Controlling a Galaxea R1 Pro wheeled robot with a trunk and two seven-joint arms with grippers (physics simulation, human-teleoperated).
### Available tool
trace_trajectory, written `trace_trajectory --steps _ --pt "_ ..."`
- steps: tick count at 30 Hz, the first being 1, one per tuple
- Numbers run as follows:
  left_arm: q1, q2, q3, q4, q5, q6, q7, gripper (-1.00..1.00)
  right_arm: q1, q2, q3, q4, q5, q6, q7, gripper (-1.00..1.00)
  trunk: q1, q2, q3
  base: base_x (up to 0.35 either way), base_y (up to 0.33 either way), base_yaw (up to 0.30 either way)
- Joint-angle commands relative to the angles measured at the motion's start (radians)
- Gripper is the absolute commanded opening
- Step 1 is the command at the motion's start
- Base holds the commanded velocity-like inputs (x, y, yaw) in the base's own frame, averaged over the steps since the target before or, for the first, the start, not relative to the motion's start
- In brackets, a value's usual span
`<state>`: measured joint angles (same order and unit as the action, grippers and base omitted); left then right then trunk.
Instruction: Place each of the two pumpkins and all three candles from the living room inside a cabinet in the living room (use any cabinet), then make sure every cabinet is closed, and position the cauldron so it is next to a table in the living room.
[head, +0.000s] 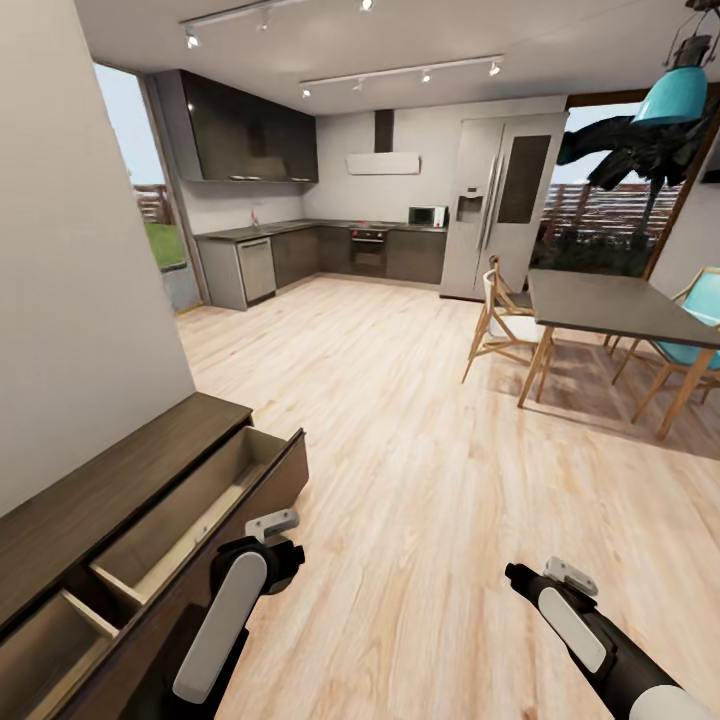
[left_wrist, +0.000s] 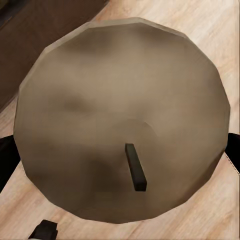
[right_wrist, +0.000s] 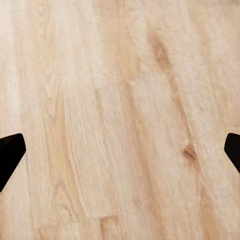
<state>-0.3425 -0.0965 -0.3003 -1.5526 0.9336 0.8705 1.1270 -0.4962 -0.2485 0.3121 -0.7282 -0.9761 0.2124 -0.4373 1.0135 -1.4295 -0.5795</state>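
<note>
Jaws, left: the left gripper (left_wrist: 120, 155) has one dark fingertip at each side of the candle (left_wrist: 120, 100), apparently pressed against its wall, so I judge it gripped.
Jaws, right: the right gripper (right_wrist: 120, 152) is spread wide and empty over the bare floor (right_wrist: 125, 75).
Candle position: it is seen end-on with its wick (left_wrist: 136, 167) facing the wrist camera. Pale floorboards lie beneath it and the dark cabinet (left_wrist: 40, 30) is just beside it, so it is not yet over a drawer.
Cabinet condition: from the head camera, the cabinet (head: 110, 480) runs along the wall on the robot's left. Two drawers are pulled out, and the farther drawer (head: 285, 470) shows a pale interior.
Left arm: the forearm (head: 225, 620) hangs close to the drawer fronts.
Step in hand (judgement): carrying the candle across to an open drawer and putting it down inside.
Method advised: lift clear of the drawer front before moving sideways. Bring the candle over the middle of the pale bottom, away from the divider, and lower it until it is nearly seated before letting go.
Risk: letting go over the front edge would drop the candle onto the floor, and knocking the drawer front could push it partly shut.
Outstanding: both drawers remain to be closed afterwards.
</note>
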Motion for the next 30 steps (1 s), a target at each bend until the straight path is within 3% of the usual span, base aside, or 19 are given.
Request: trace_trajectory --steps 1,21,30 --pt "-0.001 0.0 0.0 0.0 0.007 0.005 0.01 -1.0 -0.001 -0.001 0.005 -0.002 -0.004 0.002 -0.008 1.0 0.001 -0.001 -0.001 0.331 -0.066 0.05" --pt "-0.001 -0.003 -0.027 0.005 0.007 0.004 0.011 -1.0 -0.001 -0.001 0.006 -0.003 -0.004 0.01 -0.008 1.0 0.001 -0.001 -0.001 0.299 -0.175 0.238" --pt "-0.001 -0.006 -0.036 0.005 0.007 0.001 0.01 -1.0 -0.001 -0.003 0.005 -0.002 -0.004 0.012 -0.008 1.0 0.001 -0.001 -0.001 0.063 -0.07 0.274"
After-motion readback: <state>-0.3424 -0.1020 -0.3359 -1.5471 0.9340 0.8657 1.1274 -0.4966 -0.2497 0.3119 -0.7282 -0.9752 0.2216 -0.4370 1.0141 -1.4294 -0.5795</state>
